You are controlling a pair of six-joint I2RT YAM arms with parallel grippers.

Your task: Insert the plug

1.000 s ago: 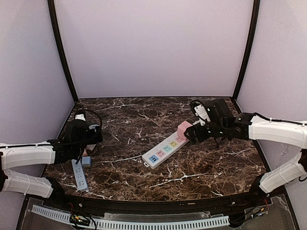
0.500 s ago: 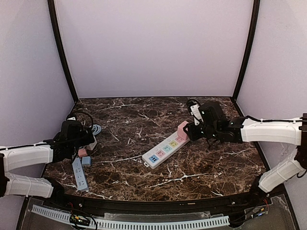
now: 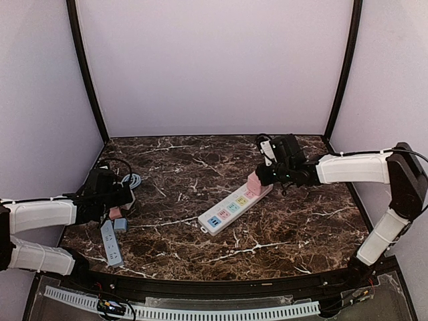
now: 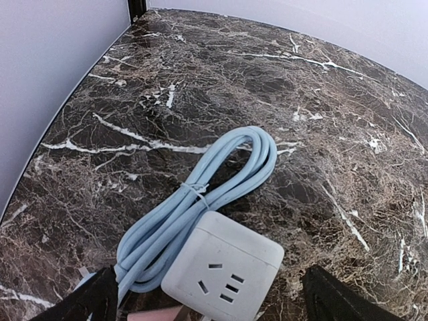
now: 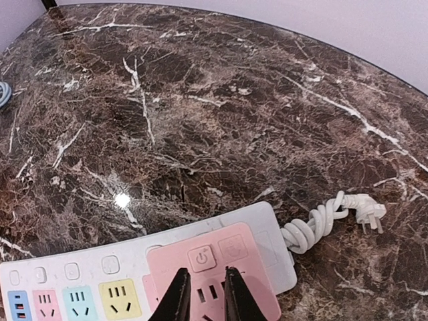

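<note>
Marble tabletop (image 3: 180,167), apparently glossy, bears a power strip (image 3: 231,208) within lilac walls (image 3: 214,67).

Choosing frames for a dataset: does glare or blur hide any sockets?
Right wrist view: one small glare spot on the marble table, clear of the white power strip. Left wrist view: white cube socket sharp, left claw soft at the bottom corners. Top view: even light, no glare.
</note>
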